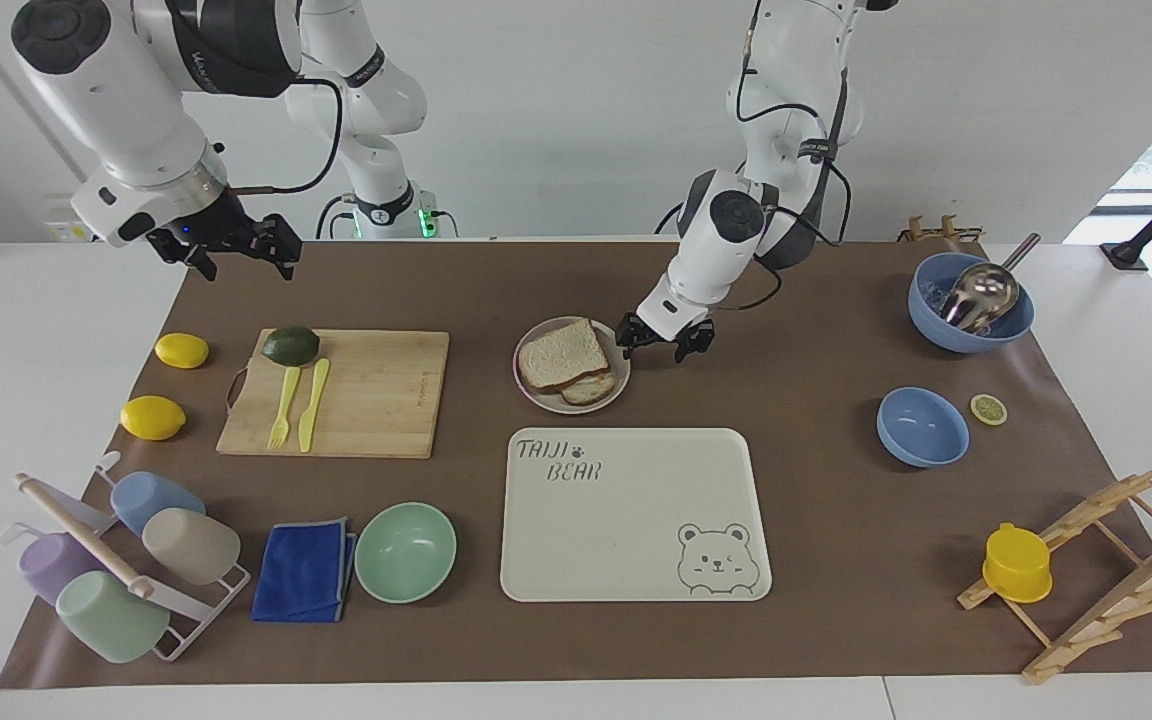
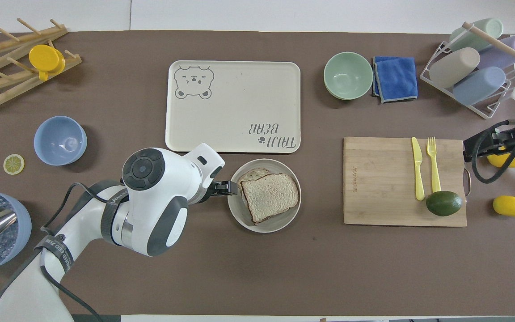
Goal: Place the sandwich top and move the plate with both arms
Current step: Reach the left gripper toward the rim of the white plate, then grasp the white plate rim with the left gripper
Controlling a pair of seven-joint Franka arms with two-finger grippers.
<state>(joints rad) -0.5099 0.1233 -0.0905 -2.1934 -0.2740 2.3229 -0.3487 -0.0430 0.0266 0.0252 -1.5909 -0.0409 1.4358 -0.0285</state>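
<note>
While one sandwich top [image 1: 563, 356] lies flat on one plate [image 1: 619, 390], left gripper [image 1: 664, 342] and right gripper [image 1: 233, 250] gape empty.

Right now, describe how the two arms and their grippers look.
Both arms are glossy white, rounded segments with dark grey joint caps and black bands bearing white lettering. Loose black cables loop outside them. The left gripper and right gripper are black, two-fingered, on silver wrist rings. Green lights glow at the bases.
</note>
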